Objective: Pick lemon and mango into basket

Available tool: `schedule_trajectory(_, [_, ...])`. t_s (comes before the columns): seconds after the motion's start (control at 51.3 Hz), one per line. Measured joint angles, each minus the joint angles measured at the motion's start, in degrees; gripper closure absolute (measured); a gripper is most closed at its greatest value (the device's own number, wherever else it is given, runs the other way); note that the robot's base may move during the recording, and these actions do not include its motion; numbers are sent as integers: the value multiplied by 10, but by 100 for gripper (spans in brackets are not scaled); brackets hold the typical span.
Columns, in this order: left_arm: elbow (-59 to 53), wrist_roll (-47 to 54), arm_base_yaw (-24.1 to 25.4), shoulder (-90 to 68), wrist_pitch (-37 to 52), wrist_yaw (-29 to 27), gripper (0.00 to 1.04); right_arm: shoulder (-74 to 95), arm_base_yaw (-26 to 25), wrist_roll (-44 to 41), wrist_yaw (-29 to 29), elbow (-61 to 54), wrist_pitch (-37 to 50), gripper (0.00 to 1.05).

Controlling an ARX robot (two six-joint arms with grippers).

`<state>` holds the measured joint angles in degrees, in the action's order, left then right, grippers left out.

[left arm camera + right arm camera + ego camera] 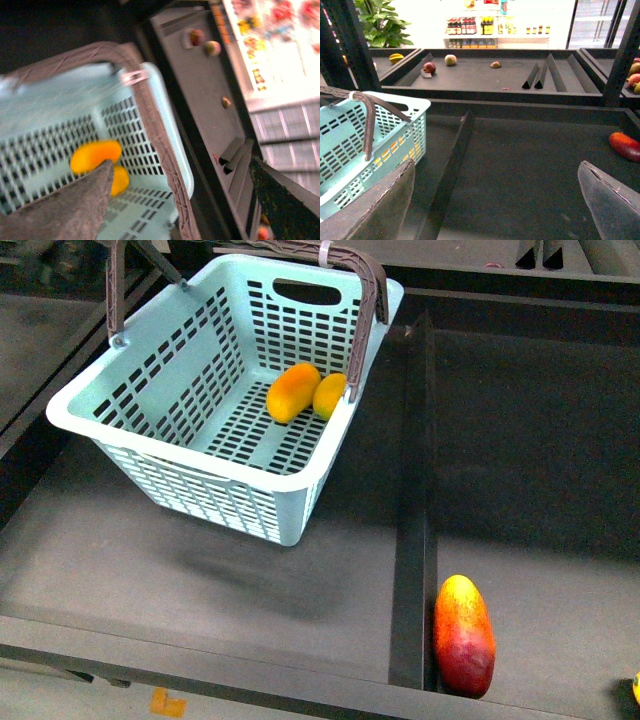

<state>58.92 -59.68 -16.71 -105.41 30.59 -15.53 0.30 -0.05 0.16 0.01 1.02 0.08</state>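
Note:
The pale turquoise basket (150,425) stands on the left tray. Inside it, the yellow-orange mango (292,392) and the shorter yellow lemon (330,395) lie side by side, touching, near the right wall. Part of my left gripper shows, blurred, at the top left corner of the front view. In the left wrist view my left gripper (182,200) is open and empty above the basket's rim and brown handle (150,120), with the mango (95,155) and lemon (120,181) below it. In the right wrist view my right gripper (495,205) is open and empty over the dark tray, to the right of the basket (350,145).
A big red-and-orange fruit (464,635) lies in the right tray against the raised divider (412,540); another shows in the right wrist view (626,146). A far shelf (485,80) holds scattered fruit and two wedge dividers.

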Motion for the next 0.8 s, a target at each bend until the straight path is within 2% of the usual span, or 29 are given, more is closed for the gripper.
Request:
schedule_trajectory(0.078, [-109, 248, 18, 35, 169, 17, 43, 0, 0, 0, 0, 0, 0, 9])
schedule_trajectory(0.137, [-194, 435, 38, 91, 261, 30, 60, 0, 0, 0, 0, 0, 0, 9])
schedule_trajectory(0.195, [-243, 510, 53, 133, 283, 41, 72, 0, 0, 0, 0, 0, 0, 9])
schedule_trajectory(0.273, [-295, 551, 66, 166, 292, 54, 86, 0, 0, 0, 0, 0, 0, 9])
schedule_trajectory(0.332, [-346, 572, 76, 199, 297, 69, 101, 0, 0, 0, 0, 0, 0, 9])
schedule_trajectory(0.741, [-514, 588, 123, 360, 301, 115, 101, 0, 0, 0, 0, 0, 0, 9])
schedule_trajectory(0.8, [-528, 590, 149, 398, 279, 150, 101, 0, 0, 0, 0, 0, 0, 9])
